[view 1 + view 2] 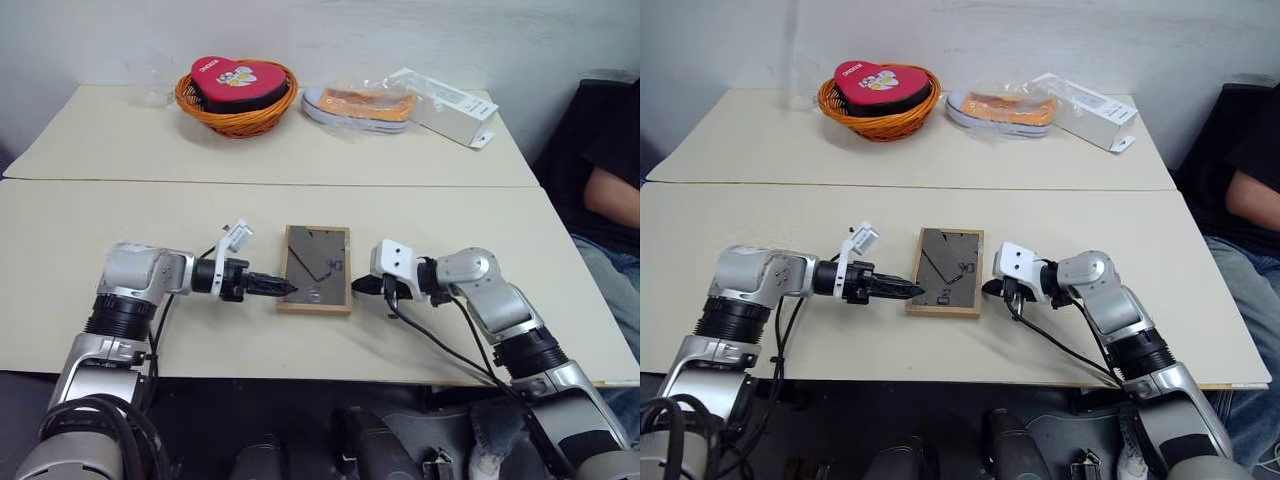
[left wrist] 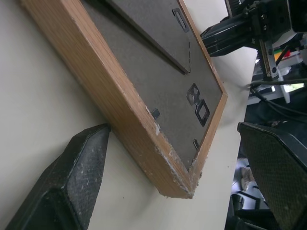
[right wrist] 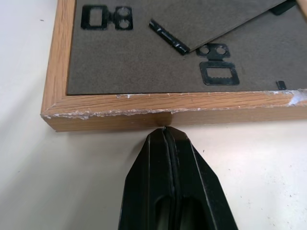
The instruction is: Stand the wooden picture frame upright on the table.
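**Frame flat, face down, between both grippers**

You have the frame (image 1: 316, 268) lying flat on the near table (image 1: 80, 230), backing up, its stand folded against the backing. It sits just past the table's near edge, in front of the seam.

Your left gripper (image 1: 277, 287) is at the frame's 9 o'clock side, near the lower corner. Its jaws stand wide apart; in the left wrist view 1 finger (image 2: 72, 177) rests on the tabletop touching the wooden edge, and nothing is held.

Your right gripper (image 1: 992, 288) is at 3 o'clock. Its jaws are pressed together, the tips touching the frame's outer edge.

At 12 o'clock, on the far table, sit a basket (image 1: 237, 105) with a red heart tin (image 1: 236, 80), a wrapped shoe (image 1: 360, 104) and a white box (image 1: 445, 104).
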You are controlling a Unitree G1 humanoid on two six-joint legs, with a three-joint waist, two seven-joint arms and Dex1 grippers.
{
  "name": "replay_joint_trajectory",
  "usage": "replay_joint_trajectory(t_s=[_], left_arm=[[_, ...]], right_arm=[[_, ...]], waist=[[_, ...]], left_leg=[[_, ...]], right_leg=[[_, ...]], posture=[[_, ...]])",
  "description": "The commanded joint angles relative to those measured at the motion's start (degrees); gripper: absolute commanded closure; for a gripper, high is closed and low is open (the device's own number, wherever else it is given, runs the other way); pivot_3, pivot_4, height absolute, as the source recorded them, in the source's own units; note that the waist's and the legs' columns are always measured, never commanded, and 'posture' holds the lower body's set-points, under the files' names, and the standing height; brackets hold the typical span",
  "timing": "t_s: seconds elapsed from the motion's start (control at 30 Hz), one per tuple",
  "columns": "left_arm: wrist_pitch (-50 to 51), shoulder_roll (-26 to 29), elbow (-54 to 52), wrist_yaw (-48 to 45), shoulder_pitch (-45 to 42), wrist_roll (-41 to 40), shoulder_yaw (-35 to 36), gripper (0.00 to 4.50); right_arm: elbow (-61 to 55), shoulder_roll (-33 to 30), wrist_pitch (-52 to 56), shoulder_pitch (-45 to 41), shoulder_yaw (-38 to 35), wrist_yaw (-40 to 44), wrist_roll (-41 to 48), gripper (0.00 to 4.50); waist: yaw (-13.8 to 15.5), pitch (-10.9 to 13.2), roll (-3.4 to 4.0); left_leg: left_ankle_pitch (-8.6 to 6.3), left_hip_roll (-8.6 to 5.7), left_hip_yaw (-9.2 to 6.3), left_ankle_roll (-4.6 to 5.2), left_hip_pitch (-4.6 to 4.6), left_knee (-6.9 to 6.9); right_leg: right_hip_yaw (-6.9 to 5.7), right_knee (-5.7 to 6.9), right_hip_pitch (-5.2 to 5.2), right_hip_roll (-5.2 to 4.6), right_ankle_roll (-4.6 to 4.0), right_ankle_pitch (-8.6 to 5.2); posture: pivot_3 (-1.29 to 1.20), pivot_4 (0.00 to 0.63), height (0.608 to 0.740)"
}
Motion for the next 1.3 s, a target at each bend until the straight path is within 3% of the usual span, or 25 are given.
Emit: replay_joint_trajectory(t_s=[0.03, 0.07, 0.17, 0.4, 0.47, 0.67, 0.9, 1.13, 1.3], left_arm=[[4.49, -4.83, 0.56, 2.58, 0.80, -1.57, -2.20, 0.01], [5.40, -5.74, 0.76, 3.31, 0.20, -2.13, -0.94, 0.01], [7.73, -6.34, 0.93, 4.53, -0.98, -3.79, 3.45, 0.63], [10.36, -5.01, 1.01, 5.51, -1.73, -6.61, 8.17, 2.75], [10.83, -4.87, 0.34, 5.96, -1.59, -7.61, 9.05, 3.26], [12.55, -3.79, -4.39, 6.84, -0.29, -10.97, 11.75, 3.32], [13.31, -4.44, -9.74, 7.99, 0.09, -14.11, 13.33, 3.32], [13.95, -4.32, -13.52, 7.90, -0.26, -17.15, 12.70, 3.32], [11.76, -4.01, -10.99, 9.00, -1.10, -15.06, 10.98, 3.32]], right_arm=[[-1.18, 1.14, -0.36, -1.00, -0.18, -0.42, 0.77, 4.50], [-1.19, 1.25, -0.35, -0.99, -0.20, -0.47, 0.79, 4.50], [-1.59, 1.09, -0.43, -0.52, -0.31, -0.38, 0.76, 4.50], [-5.90, 0.13, 3.10, 1.08, -3.01, 0.14, 4.26, 4.50], [-8.84, -1.42, 6.14, 1.60, -4.30, 1.03, 6.21, 4.12], [-20.39, -6.93, 27.37, -0.63, -14.91, 4.03, 23.98, 2.27], [-17.31, -0.77, 36.48, -8.43, -15.81, -2.90, 30.04, 0.00], [-12.10, 4.26, 32.66, -11.33, -11.12, -6.19, 27.06, 0.00], [-21.13, 2.90, 37.82, -9.90, -11.80, -3.39, 34.21, 0.00]], waist=[[0.52, -0.01, 0.01], [0.72, -0.01, 0.01], [0.76, 0.00, 0.00], [-0.42, 0.03, -0.02], [-0.62, 0.03, -0.02], [-0.70, 0.08, -0.02], [-0.74, 0.07, -0.02], [-0.72, 0.08, -0.02], [-0.71, 0.08, 0.00]], left_leg=[[0.00, 0.00, 0.00, 0.01, 0.00, 0.01], [-0.01, -0.01, 0.00, 0.02, -0.01, 0.03], [-0.09, 0.00, -0.01, 0.11, -0.10, 0.10], [-0.03, 0.04, 0.00, -0.04, -0.23, 0.15], [-0.02, 0.04, -0.01, -0.06, -0.22, 0.15], [-0.03, 0.04, -0.05, -0.06, -0.23, 0.14], [-0.02, 0.05, -0.05, -0.08, -0.22, 0.14], [-0.03, 0.04, -0.06, -0.05, -0.32, 0.15], [-0.03, 0.05, -0.07, -0.06, -0.36, 0.15]], right_leg=[[0.00, -0.01, 0.00, 0.00, 0.00, 0.00], [0.00, -0.02, 0.00, 0.00, 0.00, 0.00], [-0.02, 0.01, -0.01, -0.01, 0.03, 0.01], [-0.02, 0.08, -0.19, 0.01, 0.05, 0.02], [-0.02, 0.11, -0.18, 0.01, 0.05, 0.02], [-0.04, 0.09, -0.18, 0.01, 0.04, 0.02], [-0.03, 0.10, -0.19, 0.01, 0.04, 0.02], [-0.05, 0.04, -0.23, 0.00, 0.04, 0.02], [-0.07, 0.06, -0.27, 0.00, 0.04, 0.02]], posture=[[0.00, 0.150, 0.740], [0.00, 0.150, 0.740], [0.00, 0.150, 0.740], [0.00, 0.150, 0.740], [0.00, 0.150, 0.740], [0.00, 0.150, 0.740], [0.00, 0.150, 0.740], [0.00, 0.150, 0.740], [0.00, 0.150, 0.740]])
